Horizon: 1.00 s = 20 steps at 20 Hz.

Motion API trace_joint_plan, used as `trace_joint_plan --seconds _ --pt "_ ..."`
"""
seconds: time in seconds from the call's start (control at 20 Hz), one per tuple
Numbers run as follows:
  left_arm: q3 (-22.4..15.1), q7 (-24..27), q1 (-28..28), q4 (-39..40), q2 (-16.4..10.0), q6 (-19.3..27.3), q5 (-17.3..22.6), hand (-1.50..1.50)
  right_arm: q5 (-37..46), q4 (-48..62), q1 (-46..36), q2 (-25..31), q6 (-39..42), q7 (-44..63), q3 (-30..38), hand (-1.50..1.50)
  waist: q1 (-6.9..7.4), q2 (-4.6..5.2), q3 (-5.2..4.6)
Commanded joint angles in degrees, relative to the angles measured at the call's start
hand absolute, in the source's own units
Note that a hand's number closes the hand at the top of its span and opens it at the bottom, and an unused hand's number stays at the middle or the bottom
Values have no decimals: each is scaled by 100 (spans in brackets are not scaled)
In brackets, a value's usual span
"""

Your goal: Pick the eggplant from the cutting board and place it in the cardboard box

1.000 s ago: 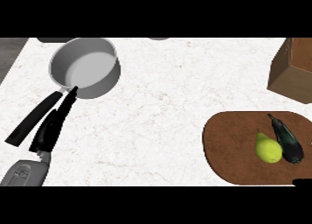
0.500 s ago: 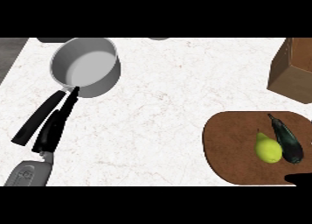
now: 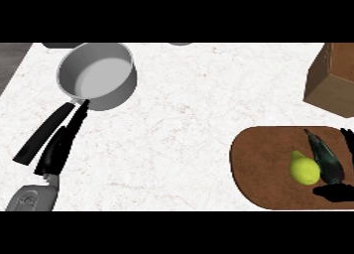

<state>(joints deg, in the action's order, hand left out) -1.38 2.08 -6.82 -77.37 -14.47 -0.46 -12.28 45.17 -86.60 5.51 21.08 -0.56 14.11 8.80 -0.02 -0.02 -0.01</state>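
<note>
Head view, the only one you've got. The white counter (image 3: pixel 187 124) fills most of it.

The cutting board (image 3: pixel 264 168) is brown and rounded and sits at lower right. The eggplant (image 3: pixel 327 159) lies on the board's right half. It is dark and long, with its stem end pointing up and away from you. A yellow-green pear (image 3: pixel 305 168) lies just beside it on its left, touching or nearly so (hard to call).

Your right hand (image 3: pixel 342 191) comes in at the lower right corner, over the board's edge. Its fingers (image 3: pixel 351 144) run straight up along the eggplant's right side. The thumb part sits at the eggplant's lower end. The fingers are spread apart, not closed on anything. Can't tell whether the hand touches the eggplant.

The cardboard box (image 3: pixel 333 89) is at upper right, cut off by the frame edge. It stands just beyond the board and its top is open.

A grey pot (image 3: pixel 99 74) sits at upper left, with its black handle (image 3: pixel 44 134) slanting down-left. Your left hand (image 3: pixel 61 146) lies just beside that handle on its right. The fingers are straight and point toward the pot, holding nothing. The grey forearm (image 3: pixel 33 198) is below it.
</note>
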Motion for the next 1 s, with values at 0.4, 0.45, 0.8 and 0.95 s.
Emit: trace_joint_plan --seconds 0.4,0.45,0.8,0.95 --pt "150 -73 -212 78 178 -140 -258 0 262 980 -565 -286 -213 -400 53 -150 -3 2 1" --pt "235 -133 -104 -82 141 -177 -138 0 189 1014 -361 -363 -320 -558 79 -150 -2 0 2" --pt "235 315 -30 286 201 -100 -267 0 932 1415 -462 -128 -1020 -948 -37 150 5 11 2" --pt "155 -221 -203 68 314 -72 -328 0 1175 1532 -643 -283 -1508 -966 -73 150 17 5 4"
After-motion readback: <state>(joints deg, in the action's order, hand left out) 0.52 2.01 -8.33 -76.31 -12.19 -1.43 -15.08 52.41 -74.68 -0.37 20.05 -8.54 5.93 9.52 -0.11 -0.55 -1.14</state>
